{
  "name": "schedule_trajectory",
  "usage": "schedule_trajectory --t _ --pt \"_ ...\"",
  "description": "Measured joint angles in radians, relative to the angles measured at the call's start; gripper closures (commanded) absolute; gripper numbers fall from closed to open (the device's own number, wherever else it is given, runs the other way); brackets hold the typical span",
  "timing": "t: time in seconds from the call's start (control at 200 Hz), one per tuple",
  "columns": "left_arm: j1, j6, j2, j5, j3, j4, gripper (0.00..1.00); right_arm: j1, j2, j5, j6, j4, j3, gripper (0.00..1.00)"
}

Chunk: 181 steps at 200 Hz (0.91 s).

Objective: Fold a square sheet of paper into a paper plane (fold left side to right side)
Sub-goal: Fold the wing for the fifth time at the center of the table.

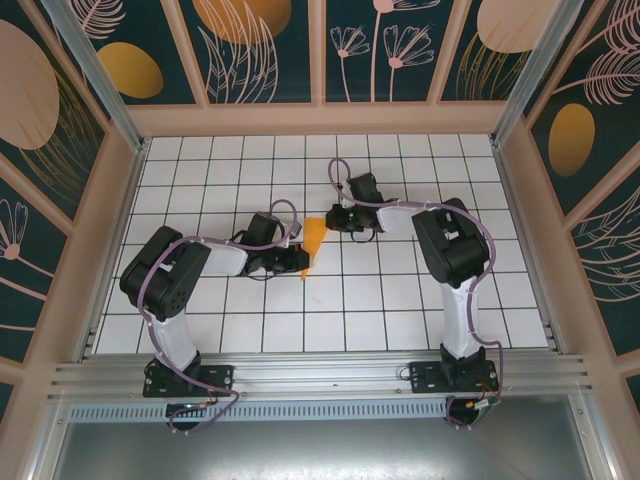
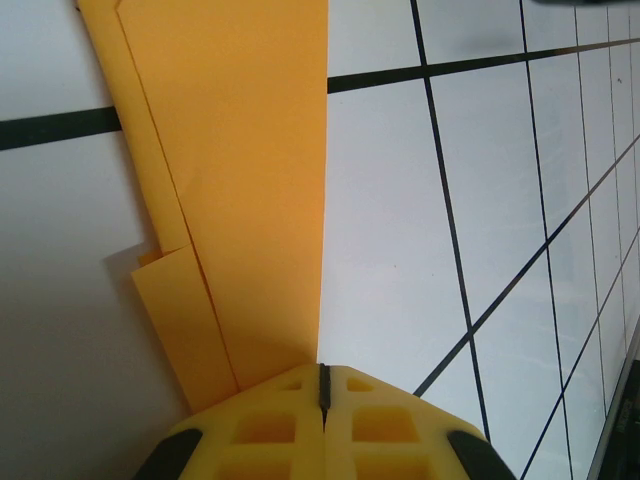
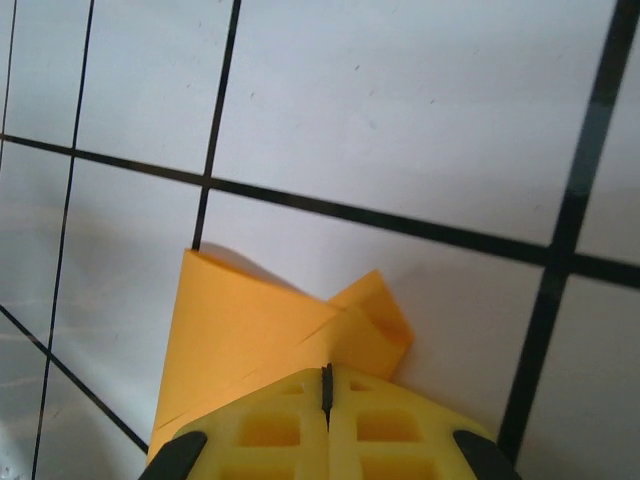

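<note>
Reaching in from their bases at the bottom of the top view, my two arms are meeting at mid-frame over the white grid table [image 1: 400,300]. The left gripper [image 1: 293,258] is coming in from the left and the right gripper [image 1: 337,217] from the upper right. The sheet of paper [image 1: 313,240], folded to an orange-yellow pointed wedge, is sitting between them just left of centre.

On the left wrist camera I am seeing the left gripper [image 2: 323,378] at the bottom edge, its yellow fingers [image 2: 270,420] closed to a hairline seam and pinching the narrow end of the sheet of paper [image 2: 240,150]. The paper is fanning out toward the upper left in overlapping layers.

On the right wrist camera the right gripper [image 3: 326,378] is likewise clamping tight on the sheet of paper [image 3: 250,340], and a small flap [image 3: 375,320] is sticking out at centre right.

Beyond the table, the dark patterned wall [image 1: 270,50] is running across the top of the frame.
</note>
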Motion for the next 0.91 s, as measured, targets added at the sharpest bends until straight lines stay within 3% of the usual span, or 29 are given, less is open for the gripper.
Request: schedule_trajectory --t 0.405,0.656,0.906 --pt "0.000 0.003 -0.001 -0.017 -0.002 0.010 1.00 -0.037 0.077 -0.073 -0.025 -0.088 0.130 0.96" --pt "0.000 0.003 -0.007 -0.021 -0.006 0.010 1.00 -0.096 0.105 0.000 -0.037 -0.071 0.183 0.96" --pt "0.000 0.002 -0.010 -0.021 -0.009 0.013 1.00 -0.074 -0.083 0.018 -0.013 -0.010 -0.015 0.95"
